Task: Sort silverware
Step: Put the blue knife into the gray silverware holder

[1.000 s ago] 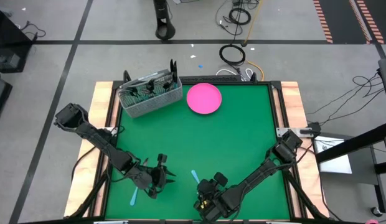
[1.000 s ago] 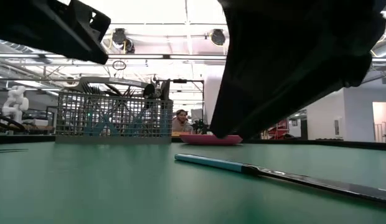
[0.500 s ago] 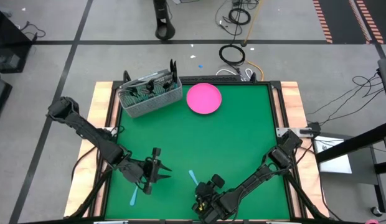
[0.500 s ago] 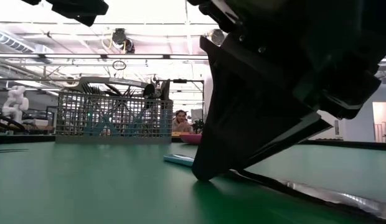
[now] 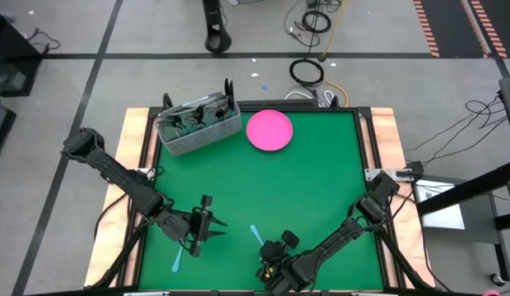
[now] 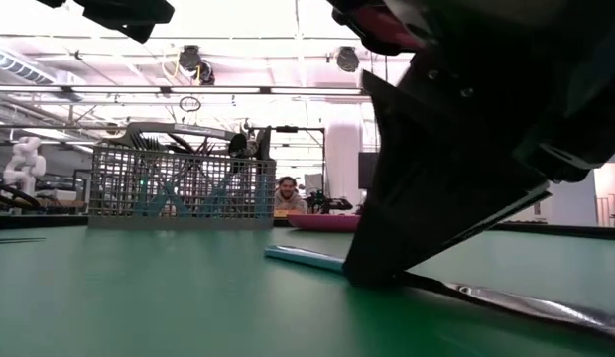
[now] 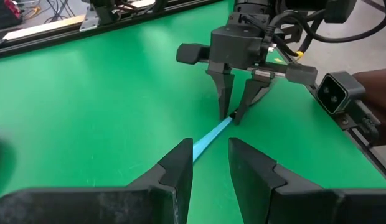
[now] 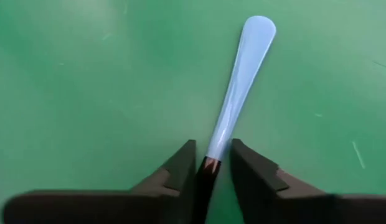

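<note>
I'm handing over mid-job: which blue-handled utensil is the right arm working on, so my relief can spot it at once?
On the green table, look along the near edge, far from the wire basket and pink plate. Two blue-handled utensils lie there. It is the utensil whose dark metal end sits between the right end effector fingers; the other lies alone beside the left arm.

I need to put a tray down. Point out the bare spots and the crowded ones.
Bare green mat spans the middle and right side, below the pink plate. Crowded: the mesh basket at the far left corner, and the near edge, where both grippers and blue-handled utensils sit.
</note>
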